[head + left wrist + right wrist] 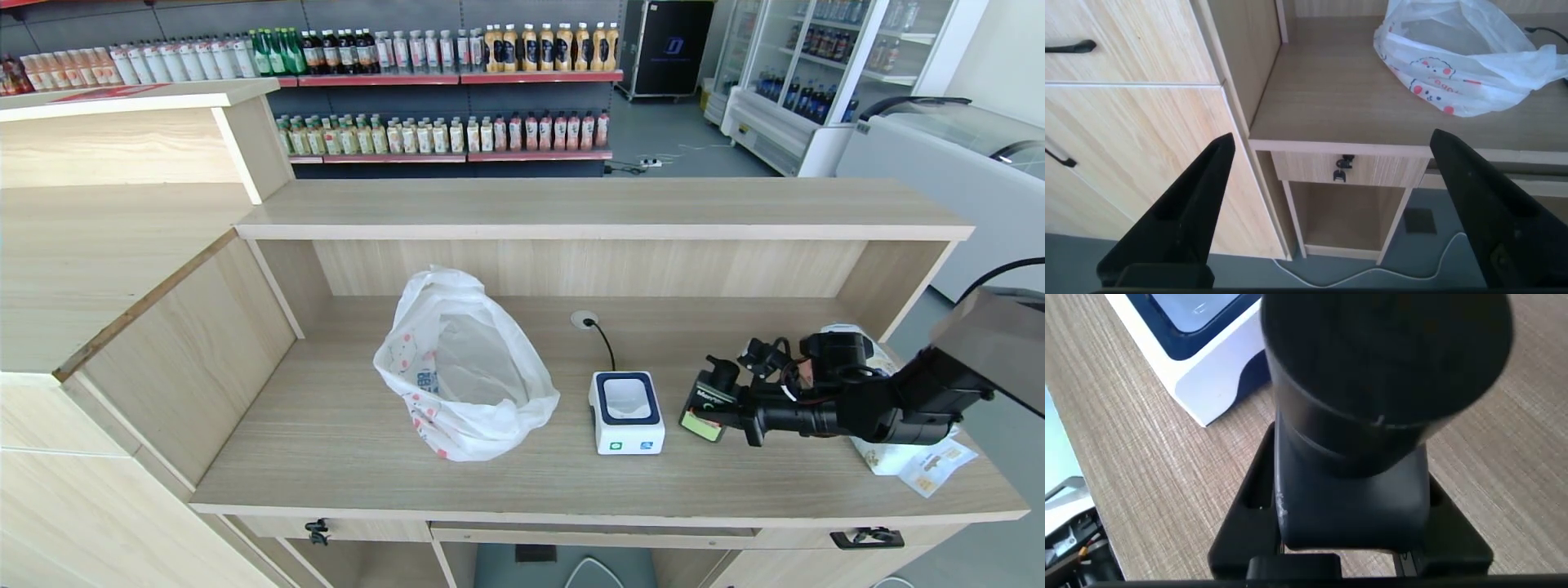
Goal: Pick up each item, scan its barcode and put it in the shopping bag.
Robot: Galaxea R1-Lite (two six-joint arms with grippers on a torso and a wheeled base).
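Note:
The white plastic shopping bag point(465, 367) stands open on the wooden counter point(326, 441), left of centre. To its right sits the white scanner point(626, 412) with a dark-rimmed window. My right gripper point(718, 392) hangs just right of the scanner, shut on a dark item point(702, 415) with a green end. In the right wrist view that dark item point(1372, 400) stands in the right gripper point(1347, 527), with the scanner point(1200, 343) close beside it. My left gripper point(1331, 237) is open and holds nothing, raised beside the counter's front left corner, the bag point(1470, 57) farther off.
A white packet point(914, 461) lies on the counter's right end, under my right arm. The scanner's cable point(604, 343) runs to a hole in the counter. A raised shelf and side walls enclose the counter. A drawer point(1347, 167) sits below its front edge.

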